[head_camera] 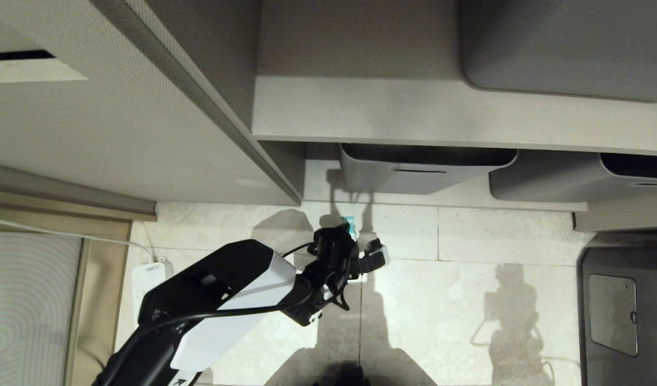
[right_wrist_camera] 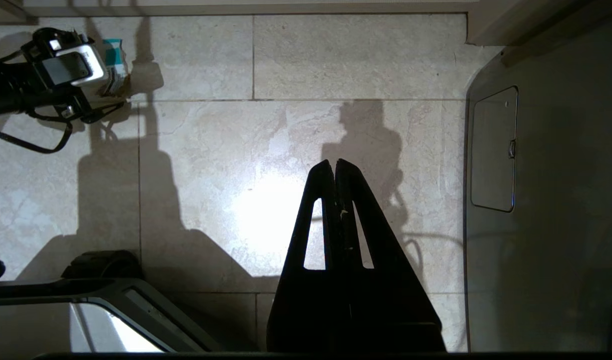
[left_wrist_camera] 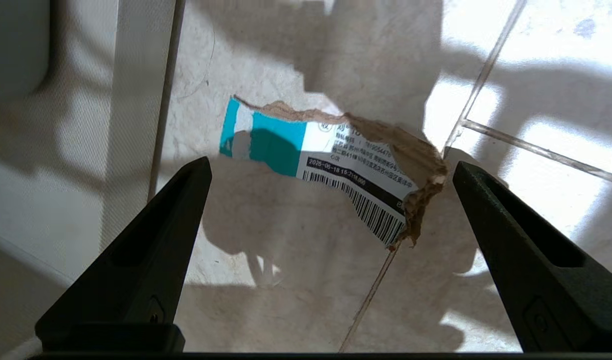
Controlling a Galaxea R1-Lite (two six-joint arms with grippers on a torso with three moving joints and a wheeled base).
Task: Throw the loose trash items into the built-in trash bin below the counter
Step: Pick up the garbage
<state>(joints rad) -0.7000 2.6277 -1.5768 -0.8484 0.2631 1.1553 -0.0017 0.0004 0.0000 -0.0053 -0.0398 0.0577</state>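
Claw (left_wrist_camera: 330, 172) agape above torn teal label scrap (left_wrist_camera: 330, 165).

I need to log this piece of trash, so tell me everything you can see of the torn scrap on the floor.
The torn scrap looks like brown cardboard with a ragged ripped edge, faced by a teal-and-white printed label with small text, a black band and a barcode. It lies on the pale tiled floor across a grout line, near the cabinet base. The left pincer is open over it, with nothing touching it.
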